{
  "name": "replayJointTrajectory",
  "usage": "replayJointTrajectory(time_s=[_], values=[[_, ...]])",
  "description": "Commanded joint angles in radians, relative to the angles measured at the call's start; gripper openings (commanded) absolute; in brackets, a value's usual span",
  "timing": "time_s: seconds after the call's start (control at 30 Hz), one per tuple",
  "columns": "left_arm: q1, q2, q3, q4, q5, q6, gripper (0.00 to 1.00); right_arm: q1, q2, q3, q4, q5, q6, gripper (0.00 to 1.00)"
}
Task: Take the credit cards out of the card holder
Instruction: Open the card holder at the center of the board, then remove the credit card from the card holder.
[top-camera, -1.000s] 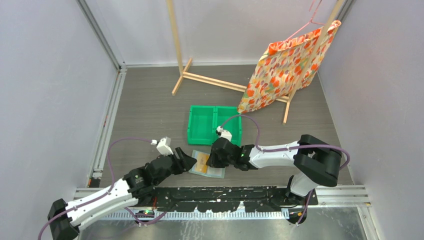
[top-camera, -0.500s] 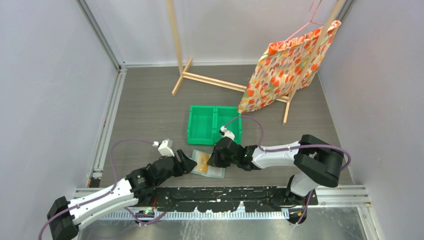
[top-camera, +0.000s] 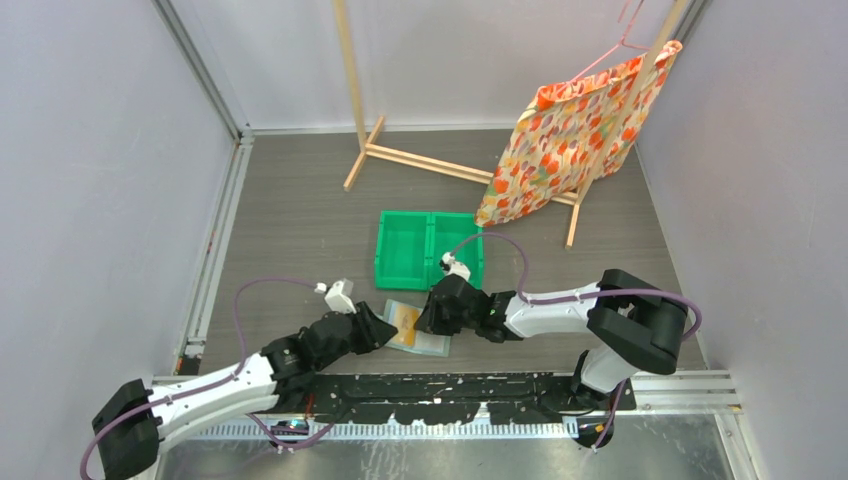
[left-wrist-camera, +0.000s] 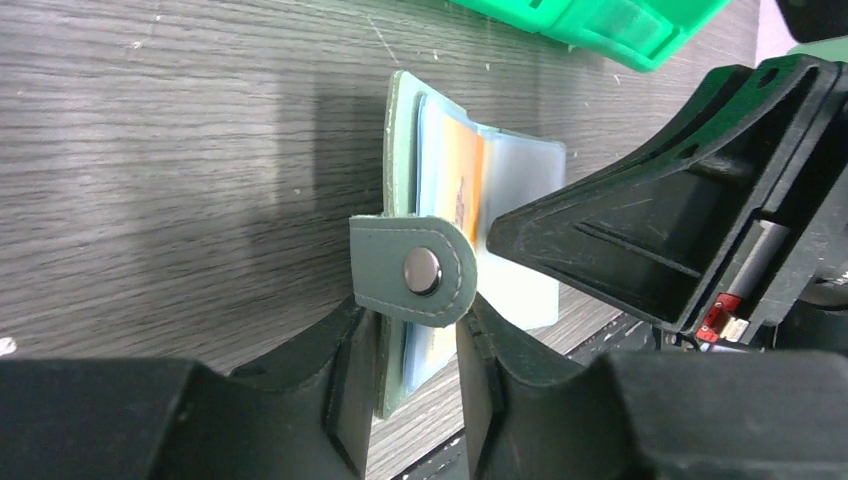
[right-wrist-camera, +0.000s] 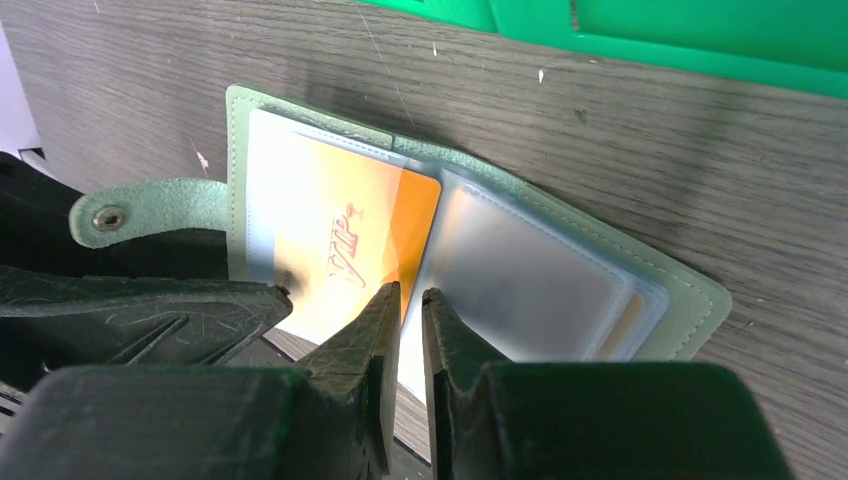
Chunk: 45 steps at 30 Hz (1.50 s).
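Card holder (right-wrist-camera: 236, 180) sleeves (right-wrist-camera: 520, 270) over credit cards (right-wrist-camera: 340, 240)

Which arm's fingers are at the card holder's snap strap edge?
The left gripper: its fingers straddle the edge of the card holder under the snap strap. The right gripper has its fingers at the orange card near the fold.

card holder (right-wrist-camera: 540, 270) lower edge hidden behind right gripper (right-wrist-camera: 411, 295) | green bin (right-wrist-camera: 700, 25) cut off at upper right of frame
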Motion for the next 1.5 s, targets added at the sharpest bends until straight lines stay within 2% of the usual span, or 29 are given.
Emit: replayJointTrajectory(time_s=[0.0,0.17,0.33,0.4,0.57,0.67,0.87,1.0,1.1,1.2,1.37,1.47], values=[[0.011,0.017,0.0,0.111,0.006,-0.019,0.31,-0.007,-0.027,-0.012,0.008,0.001,0.002,0.19],[0.022,0.026,0.004,0.126,0.005,-0.015,0.19,-0.008,-0.029,-0.018,0.013,0.003,0.007,0.2],[0.03,0.047,0.007,0.131,0.023,-0.024,0.01,-0.009,-0.04,-0.019,0.015,0.001,0.012,0.2],[0.032,0.039,0.009,0.121,0.019,-0.034,0.01,-0.013,-0.062,-0.025,0.012,0.0,0.028,0.2],[0.04,-0.053,0.037,0.046,0.003,-0.07,0.01,-0.018,-0.183,-0.058,0.008,0.019,0.078,0.29],[0.048,-0.135,0.034,-0.007,0.003,-0.113,0.01,-0.021,-0.277,-0.082,0.01,0.026,0.105,0.29],[0.05,-0.367,-0.029,-0.043,0.011,-0.21,0.01,-0.035,-0.393,-0.18,0.164,-0.004,0.162,0.33],[0.05,-0.562,-0.039,-0.19,-0.004,-0.231,0.01,-0.049,-0.379,-0.192,0.242,-0.045,0.16,0.36],[0.05,-0.527,-0.03,-0.162,0.023,-0.23,0.01,-0.073,-0.34,-0.25,0.442,-0.114,0.21,0.39],[0.05,-0.485,-0.023,-0.099,0.033,-0.226,0.01,-0.088,-0.295,-0.271,0.563,-0.152,0.236,0.4],[0.05,-0.487,-0.022,-0.08,0.035,-0.228,0.01,-0.088,-0.295,-0.28,0.611,-0.168,0.232,0.4],[0.05,-0.524,-0.03,-0.081,0.031,-0.237,0.01,-0.089,-0.32,-0.275,0.581,-0.162,0.221,0.41]])
